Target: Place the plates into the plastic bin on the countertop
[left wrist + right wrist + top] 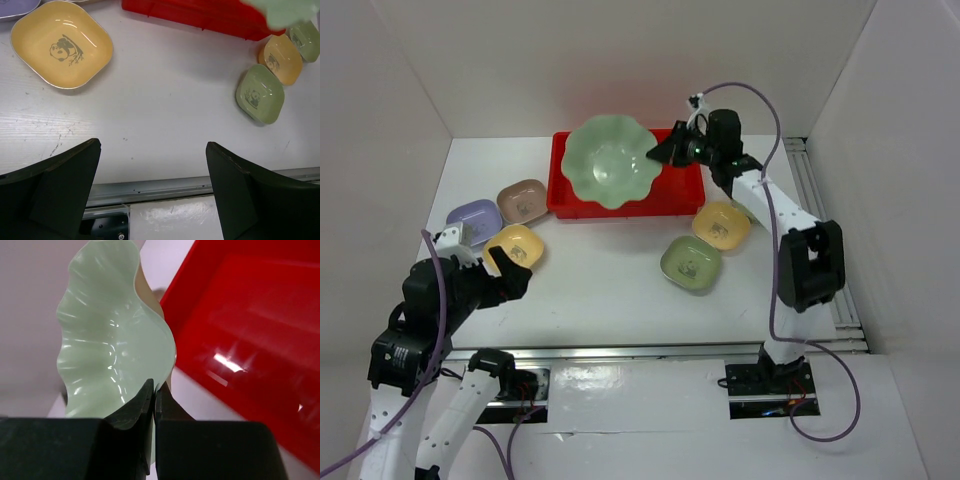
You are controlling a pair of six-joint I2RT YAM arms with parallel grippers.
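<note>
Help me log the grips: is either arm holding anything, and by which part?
The right gripper is shut on the big pale-green scalloped plate, pinching its wavy rim. The left gripper is open and holds nothing.

Left arm [430, 295] and right arm [770, 205]: white links, black joint housings, lavender cables [776, 118]. Left gripper [152, 192] and right gripper [154, 396] are matte black.

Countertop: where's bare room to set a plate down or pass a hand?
Biggest bare patch: centre, between bin, left yellow plate and green plate. Another behind the pink plate, left of the bin. Crowded: the left cluster, and right yellow plate beside green.
</note>
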